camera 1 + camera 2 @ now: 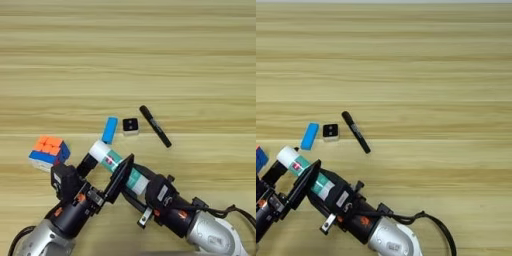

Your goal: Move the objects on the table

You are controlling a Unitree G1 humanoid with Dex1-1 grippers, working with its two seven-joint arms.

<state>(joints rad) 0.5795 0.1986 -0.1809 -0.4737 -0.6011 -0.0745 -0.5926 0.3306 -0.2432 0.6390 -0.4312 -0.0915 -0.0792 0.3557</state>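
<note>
**Glue stick held between both arms**

The left eye view showed the whole multicoloured puzzle cube (48, 152); the right eye view caught only its blue edge. The right gripper (131, 181) reached in from the lower right, its fingers closed around the lower body of the white-and-green glue stick (111, 160), which lay tilted with its white cap up-left. The left gripper (102, 174) came from the lower left, its black fingers (119, 178) spread either side of the stick. Beyond the fingertips on the tabletop (150, 60) lay the blue rectangular block (109, 130), small black-and-white cube (130, 125) and black marker pen (155, 126).
</note>
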